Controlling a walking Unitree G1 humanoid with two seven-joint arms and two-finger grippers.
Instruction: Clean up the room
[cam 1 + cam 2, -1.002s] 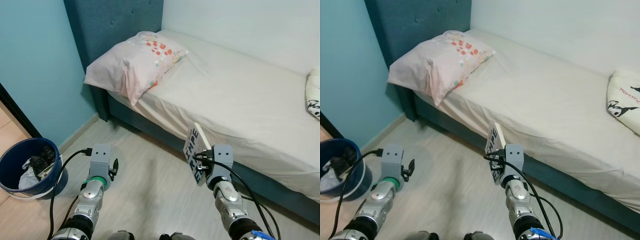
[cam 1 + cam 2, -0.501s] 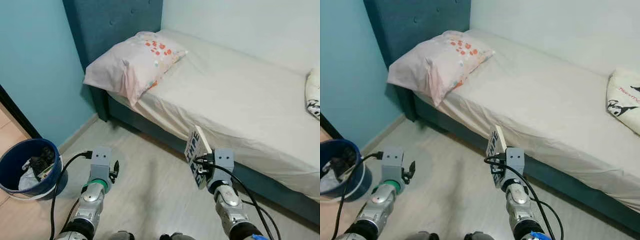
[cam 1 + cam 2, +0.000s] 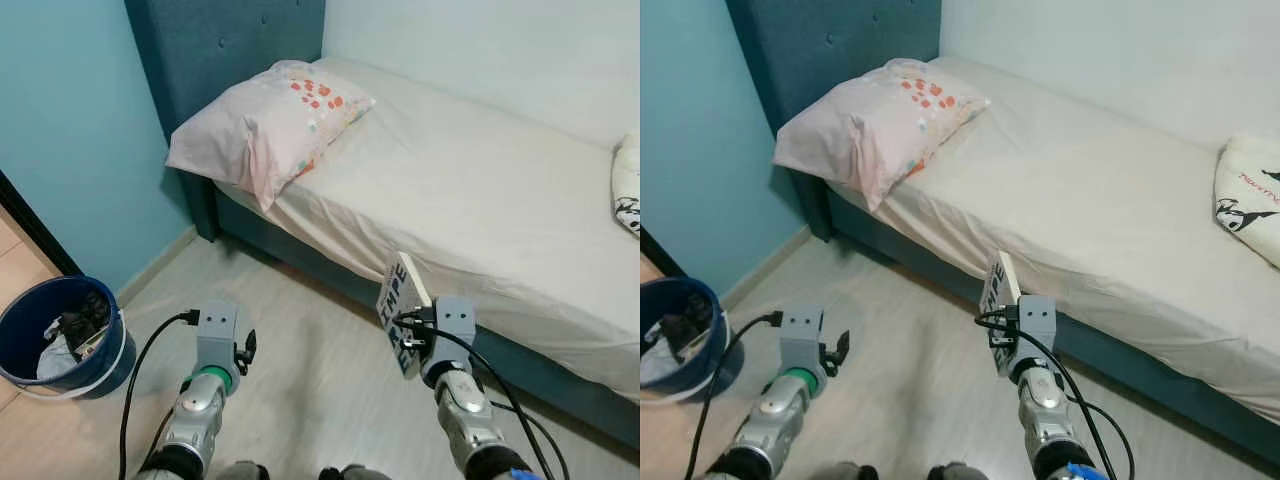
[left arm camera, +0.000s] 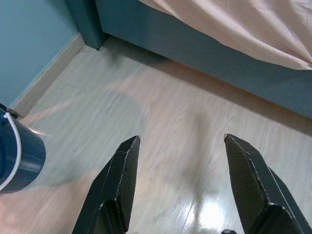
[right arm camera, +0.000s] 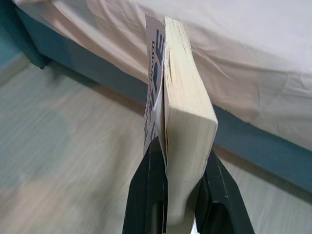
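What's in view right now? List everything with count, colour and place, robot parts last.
Bed: one, cream sheet, teal frame and headboard, against the white wall.
Pillow: one, pink with red spots, at the headboard end.
Cushion: one, white with black print, far end of bed.
Bucket: one, blue, holding clutter, on the floor by the teal wall.
Book: one, white cover with blue lettering, held upright beside the bed.
Left gripper: jaws open, over wooden floor.
Right gripper: jaws shut on book.
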